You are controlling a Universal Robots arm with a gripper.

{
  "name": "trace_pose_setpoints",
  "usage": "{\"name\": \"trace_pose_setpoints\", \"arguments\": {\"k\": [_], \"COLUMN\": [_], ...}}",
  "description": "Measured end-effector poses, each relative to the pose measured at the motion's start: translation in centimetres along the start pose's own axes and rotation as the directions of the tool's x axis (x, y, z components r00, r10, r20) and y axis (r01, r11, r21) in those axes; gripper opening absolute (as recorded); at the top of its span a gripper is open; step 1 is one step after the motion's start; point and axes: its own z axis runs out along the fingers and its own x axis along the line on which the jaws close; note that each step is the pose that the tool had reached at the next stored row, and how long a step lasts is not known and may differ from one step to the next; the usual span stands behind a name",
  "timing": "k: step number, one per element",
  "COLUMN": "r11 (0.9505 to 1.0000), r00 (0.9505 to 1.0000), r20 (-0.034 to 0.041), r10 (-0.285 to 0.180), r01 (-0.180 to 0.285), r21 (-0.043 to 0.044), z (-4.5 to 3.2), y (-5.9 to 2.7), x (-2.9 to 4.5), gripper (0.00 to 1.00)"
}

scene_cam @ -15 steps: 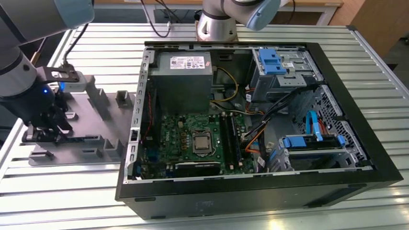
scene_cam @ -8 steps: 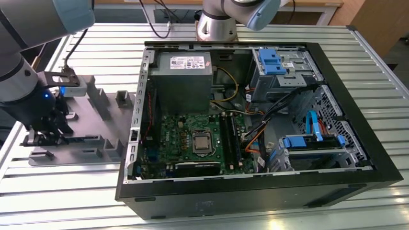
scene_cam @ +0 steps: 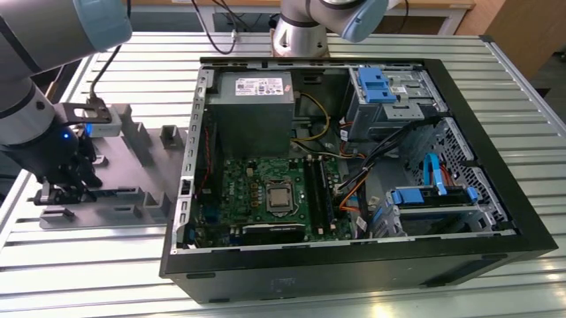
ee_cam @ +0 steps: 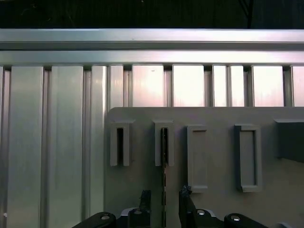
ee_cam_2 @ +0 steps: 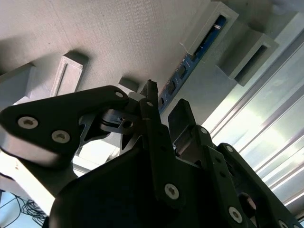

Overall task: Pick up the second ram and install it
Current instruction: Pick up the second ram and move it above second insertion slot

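In the exterior view my tool (scene_cam: pixel 63 193) hangs low over the grey holder tray (scene_cam: pixel 132 199) on the worktop (scene_cam: pixel 89 265). It is at the exterior view's left, well apart from the open computer case (scene_cam: pixel 354 271). Inside the case lies the green motherboard (scene_cam: pixel 243 185) with its long black memory slots (scene_cam: pixel 320 192); I cannot tell whether one is already filled. In the second wrist view the second ram (ee_cam_2: pixel 190 59) stands on its edge in the tray, its far end in a raised pocket, and its near end runs in between my two fingers (ee_cam_2: pixel 151 95). In the first wrist view the ram (ee_cam: pixel 164 166) is a thin line coming out of its pocket, and the fingers (ee_cam: pixel 145 198) are spread, one on each side, each with a small gap to the board. I judge that I am placed for the grasp but pinch nothing yet: lifting, carrying and pressing into a slot are all left.
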Motion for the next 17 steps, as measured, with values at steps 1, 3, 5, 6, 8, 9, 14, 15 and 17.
{"name": "trace_pose_setpoints", "arguments": {"k": [1, 3, 5, 6, 8, 9, 14, 15, 17], "r11": [1.0, 1.0, 1.0, 1.0, 1.0, 1.0, 1.0, 1.0, 1.0], "r00": [1.0, 1.0, 1.0, 1.0, 1.0, 1.0, 1.0, 1.0, 1.0], "r20": [0.0, 0.0004, 0.0009, 0.0011, 0.0016, 0.0019, 0.0044, 0.0052, 0.0058], "r10": [0.0, 0.0, 0.0, 0.0, 0.0, 0.0, 0.0, 0.0, 0.0], "r01": [0.0, 0.0, 0.0, 0.0, 0.0, 0.0, 0.0, 0.0, 0.0], "r21": [-0.0001, -0.0001, -0.0001, -0.0001, 0.0001, 0.0001, 0.0001, 0.0001, 0.0001], "z": [0.03, 0.08, 0.13, 0.16, 0.22, 0.24, 0.35, 0.38, 0.43], "y": [0.01, 0.02, 0.03, 0.04, 0.06, 0.07, 0.19, 0.2, 0.2], "x": [0.0, 0.0, 0.0, 0.0, 0.0, 0.0, 0.01, 0.01, 0.01], "gripper": [0.37, 0.37, 0.37, 0.37, 0.35, 0.35, 0.29, 0.29, 0.29]}}
